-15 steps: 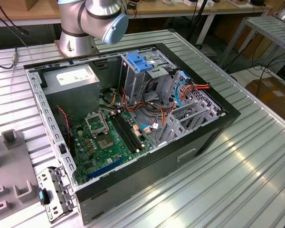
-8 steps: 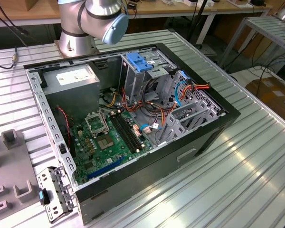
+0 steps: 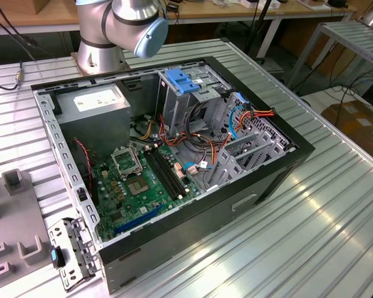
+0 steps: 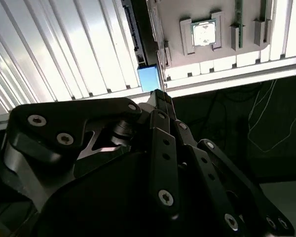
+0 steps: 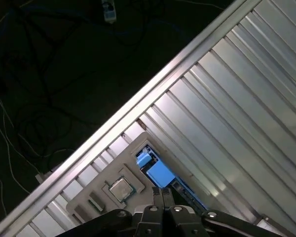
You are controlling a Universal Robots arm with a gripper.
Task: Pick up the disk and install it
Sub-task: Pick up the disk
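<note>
The disk [image 5: 160,174] sits on edge in a slot of a grey holder plate [image 5: 89,198]. From here it shows mostly its blue plastic rail end and a thin dark side. In the second wrist view the same blue end [image 4: 149,78] sits at the plate's border [image 4: 187,12], with the dark edge of the disk running away from it.

A square silver processor chip [image 5: 121,189] lies in its own recess in the plate, near the disk but apart from it.

The claw [image 5: 163,192] hangs over the disk, its two black fingers pressed together with nothing between them. In the second wrist view the fingertips of the claw [image 4: 160,95] look close to the blue rail; I cannot tell whether they touch it.

The plate lies near the edge of the ribbed aluminium worktop [image 5: 237,98], with dark floor and loose cables beyond.

In the exterior view an open computer case [image 3: 236,205] lies on its side on the worktop, holding a green motherboard [image 3: 143,180] and a grey power supply [image 3: 96,102]. A blue latch [image 3: 183,81] tops its drive cage.
</note>
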